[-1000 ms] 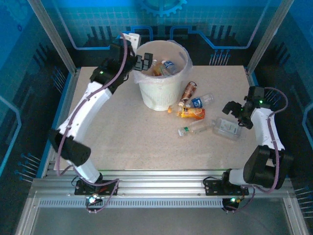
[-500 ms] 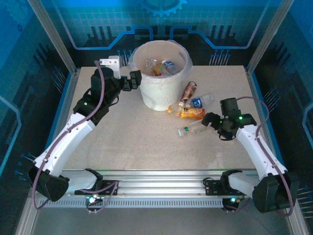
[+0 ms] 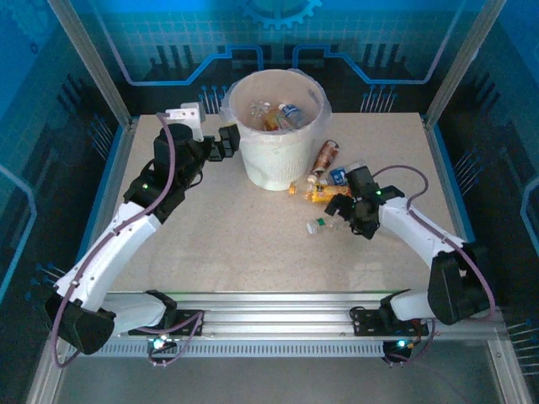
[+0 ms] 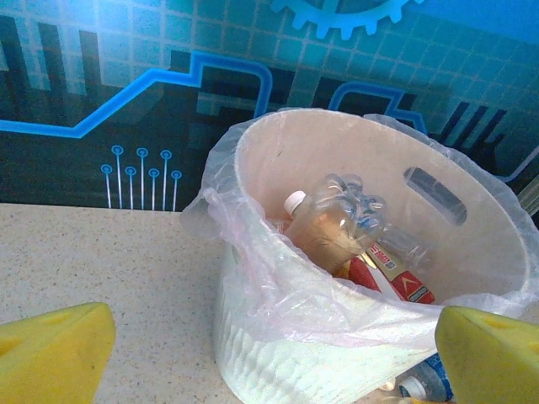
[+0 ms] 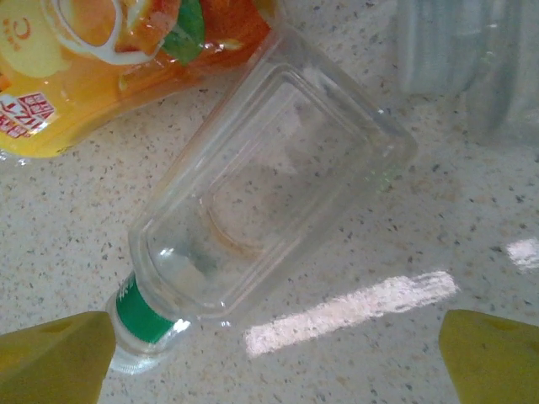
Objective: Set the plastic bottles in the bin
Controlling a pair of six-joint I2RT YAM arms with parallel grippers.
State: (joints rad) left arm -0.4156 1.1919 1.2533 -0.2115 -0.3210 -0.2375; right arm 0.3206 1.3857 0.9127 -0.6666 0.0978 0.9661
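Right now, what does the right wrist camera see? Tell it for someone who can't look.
A clear bottle with a green band round its neck lies flat on the speckled table, ahead of the open right gripper's yellow fingertips. An orange-label bottle lies at top left.

The tabletop (image 3: 253,244) is lit from overhead, and only soft shadows are thrown. In the right wrist view a white streak of glare (image 5: 354,307) is seen at 5 o'clock from the clear bottle (image 5: 269,194). In both wrist views the yellow fingertips (image 4: 50,349) at 7 and 5 o'clock are rendered blurred.
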